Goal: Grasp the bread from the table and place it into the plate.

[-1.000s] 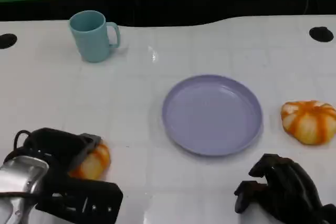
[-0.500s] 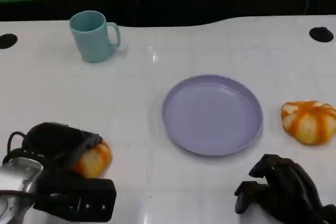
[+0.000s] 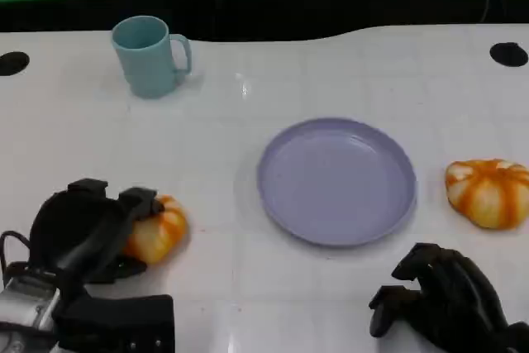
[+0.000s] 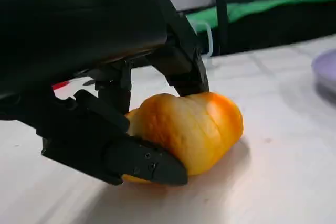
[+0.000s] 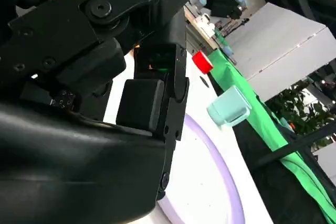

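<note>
The bread [image 3: 157, 231] lies on the white table [image 3: 215, 155] at my lower left, an orange, glossy roll with pale stripes. My left hand [image 3: 83, 233] is closed around it: in the left wrist view the bread [image 4: 186, 129] sits between my fingers [image 4: 178, 66], which arch over its top, and a lower finger pressed against its near underside. The roll rests on the table surface while I grip it; its far end sticks out past my fingers toward the plate.

The lilac plate [image 3: 336, 181] lies near the table's middle, well apart from the bread and to its right. It holds nothing. In the right wrist view its rim [image 5: 220, 171] curves past my right hand.

My right hand [image 3: 442, 299] rests at my lower right, just below the plate's near edge, fingers curled in with nothing in them.

A second orange roll [image 3: 489, 193] lies to the right of the plate, apart from its rim. A light blue mug [image 3: 150, 56] stands upright at the far left of the table, handle toward the right.
</note>
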Available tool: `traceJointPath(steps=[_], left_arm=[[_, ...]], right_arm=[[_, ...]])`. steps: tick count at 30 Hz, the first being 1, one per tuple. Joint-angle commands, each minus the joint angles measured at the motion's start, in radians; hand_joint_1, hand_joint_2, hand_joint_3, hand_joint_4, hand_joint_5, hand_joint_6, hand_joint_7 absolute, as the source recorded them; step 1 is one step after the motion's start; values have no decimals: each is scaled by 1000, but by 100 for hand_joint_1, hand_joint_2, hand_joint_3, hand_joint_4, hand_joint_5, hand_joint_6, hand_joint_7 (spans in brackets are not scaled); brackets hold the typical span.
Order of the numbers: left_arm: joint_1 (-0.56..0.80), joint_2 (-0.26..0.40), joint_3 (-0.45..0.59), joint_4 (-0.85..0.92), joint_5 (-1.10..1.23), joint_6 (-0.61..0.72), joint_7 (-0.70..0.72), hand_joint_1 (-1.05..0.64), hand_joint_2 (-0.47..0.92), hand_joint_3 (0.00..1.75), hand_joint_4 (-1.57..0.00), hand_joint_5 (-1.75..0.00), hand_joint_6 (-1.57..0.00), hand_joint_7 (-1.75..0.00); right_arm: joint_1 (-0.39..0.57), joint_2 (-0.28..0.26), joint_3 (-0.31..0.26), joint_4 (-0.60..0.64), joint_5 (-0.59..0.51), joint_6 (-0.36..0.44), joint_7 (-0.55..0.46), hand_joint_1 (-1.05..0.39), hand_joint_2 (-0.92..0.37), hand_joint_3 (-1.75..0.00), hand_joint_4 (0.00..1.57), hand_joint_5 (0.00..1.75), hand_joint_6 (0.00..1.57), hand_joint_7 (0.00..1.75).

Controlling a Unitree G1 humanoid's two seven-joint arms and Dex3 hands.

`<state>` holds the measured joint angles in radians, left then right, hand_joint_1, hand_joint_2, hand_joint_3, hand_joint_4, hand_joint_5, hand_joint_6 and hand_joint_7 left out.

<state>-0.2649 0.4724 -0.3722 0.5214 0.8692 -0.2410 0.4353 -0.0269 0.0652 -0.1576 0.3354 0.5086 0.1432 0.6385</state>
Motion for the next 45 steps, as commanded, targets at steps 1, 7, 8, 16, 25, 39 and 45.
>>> traceJointPath(steps=[1,7,8,16,25,39,45], left_arm=[[14,-12,26,26,-47,-36,81,-28,52,106,-73,-175,-52,-174],[20,-13,28,1,-70,-44,78,-26,50,107,-73,-175,-52,-175],[21,-26,44,-9,-112,-62,56,-26,50,107,-73,-175,-52,-175],[-12,-60,74,-21,-216,-95,-23,-22,52,104,-79,-175,-55,-175],[-111,-98,72,12,-239,-119,-63,-21,52,90,-78,-175,-54,-175],[-288,-187,14,155,-207,-195,-39,-22,52,87,-85,-175,-73,-133],[-375,-270,-31,292,-193,-264,9,-26,42,109,-88,-175,-65,-173]], right_arm=[[6,-7,-4,-8,6,4,-6,-103,-71,0,157,71,157,32],[7,-5,-6,-8,5,1,-8,-102,-71,0,157,72,157,33],[4,-6,-5,-2,2,-3,-7,-102,-71,0,157,72,157,33],[-11,-6,-11,24,9,-5,4,-102,-70,0,157,72,157,33],[-27,-6,-17,52,5,-18,6,-103,-71,-1,157,73,157,37],[-21,-15,-15,47,4,-15,16,-105,-70,0,157,74,157,38],[-10,-15,-13,33,4,-7,13,-104,-70,0,157,74,157,38]])
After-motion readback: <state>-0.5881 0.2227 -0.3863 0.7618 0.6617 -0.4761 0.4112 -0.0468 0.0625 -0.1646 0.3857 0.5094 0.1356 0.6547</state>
